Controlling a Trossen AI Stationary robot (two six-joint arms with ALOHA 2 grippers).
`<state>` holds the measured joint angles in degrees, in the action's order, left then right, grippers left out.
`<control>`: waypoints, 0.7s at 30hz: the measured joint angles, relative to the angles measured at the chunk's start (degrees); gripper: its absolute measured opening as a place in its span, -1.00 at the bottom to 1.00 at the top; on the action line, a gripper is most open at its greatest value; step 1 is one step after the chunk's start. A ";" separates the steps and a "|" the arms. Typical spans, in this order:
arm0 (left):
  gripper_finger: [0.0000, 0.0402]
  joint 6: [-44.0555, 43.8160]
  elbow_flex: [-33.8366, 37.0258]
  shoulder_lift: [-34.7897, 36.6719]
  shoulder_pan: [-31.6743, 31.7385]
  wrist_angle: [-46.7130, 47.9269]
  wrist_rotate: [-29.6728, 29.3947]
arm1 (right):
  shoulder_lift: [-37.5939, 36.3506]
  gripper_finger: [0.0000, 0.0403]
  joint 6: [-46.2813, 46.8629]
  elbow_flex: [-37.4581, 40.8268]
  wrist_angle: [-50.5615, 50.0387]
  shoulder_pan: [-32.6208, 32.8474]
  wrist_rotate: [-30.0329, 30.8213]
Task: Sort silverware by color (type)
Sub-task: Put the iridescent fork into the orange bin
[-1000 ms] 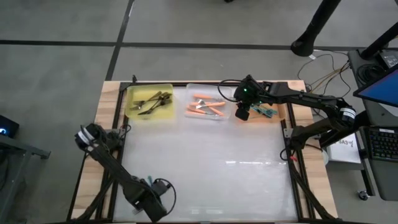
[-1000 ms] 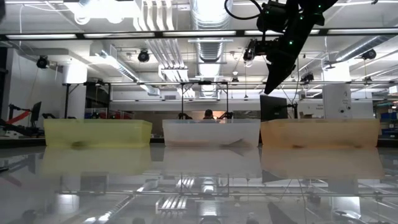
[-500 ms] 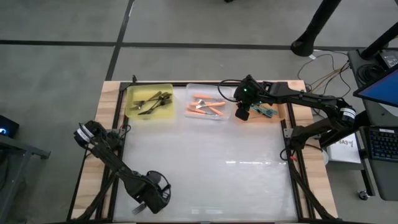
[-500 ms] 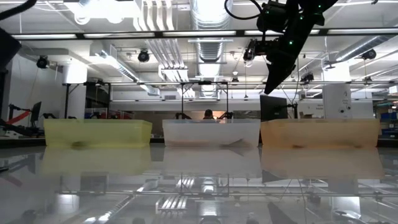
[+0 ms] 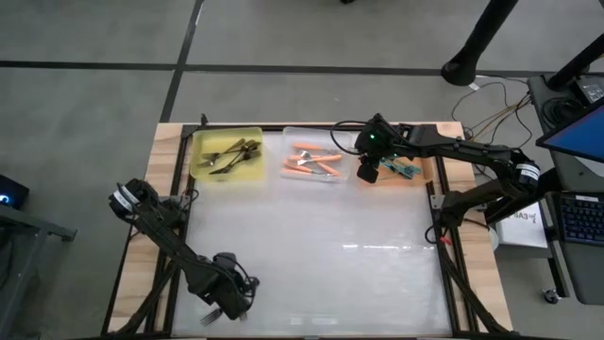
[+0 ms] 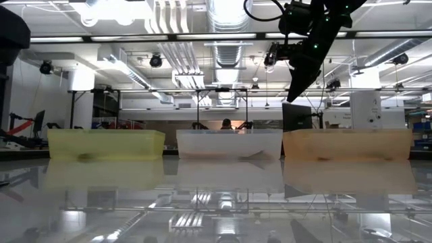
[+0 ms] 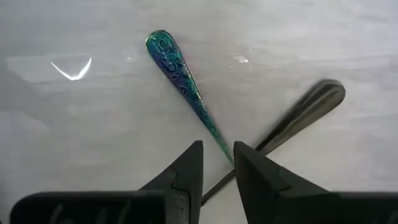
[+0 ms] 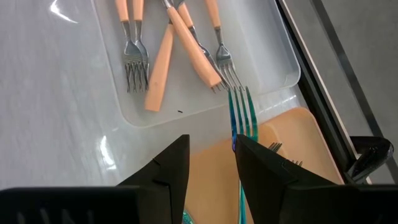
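Left gripper (image 7: 216,163) is low over the near-left of the table (image 5: 311,274), fingers parted by a narrow gap with the teal-blue handle (image 7: 184,78) running down between the tips. A black handle (image 7: 305,110) crosses under it right at the jaws. My read: it's lined up to pinch the teal one, but I can't tell if the pads touch it yet, and the crossing black piece could get dragged along.

Right gripper (image 8: 211,163) hangs above the orange bin (image 5: 415,172) at the far right, jaws spread, a teal-blue fork (image 8: 241,124) showing between the fingers with its tines toward the white tray (image 8: 205,102). Can't tell if it's gripped or lying in the bin below. Placement fits a drop-off over the orange bin.

Sorting so far: orange forks (image 5: 311,162) in the white tray, dark forks (image 5: 231,156) in the yellow bin (image 5: 203,175), teal in the orange bin. 2 pieces left loose on the table, judging by the left wrist view.
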<state>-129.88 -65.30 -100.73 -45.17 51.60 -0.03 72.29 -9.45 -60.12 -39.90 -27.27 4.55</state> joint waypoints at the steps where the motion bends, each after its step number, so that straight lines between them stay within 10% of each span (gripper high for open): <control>1: -0.65 -0.56 -0.02 -0.02 0.07 -0.11 -0.05 | 0.00 -0.40 0.00 0.00 0.00 -0.02 0.01; 21: -0.65 -4.16 0.15 -1.71 0.56 -1.59 -0.46 | 0.00 -0.40 0.00 0.02 0.00 -0.02 0.01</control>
<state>-134.04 -65.14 -102.44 -44.61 50.00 -0.49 72.29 -9.45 -60.10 -39.90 -27.29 4.56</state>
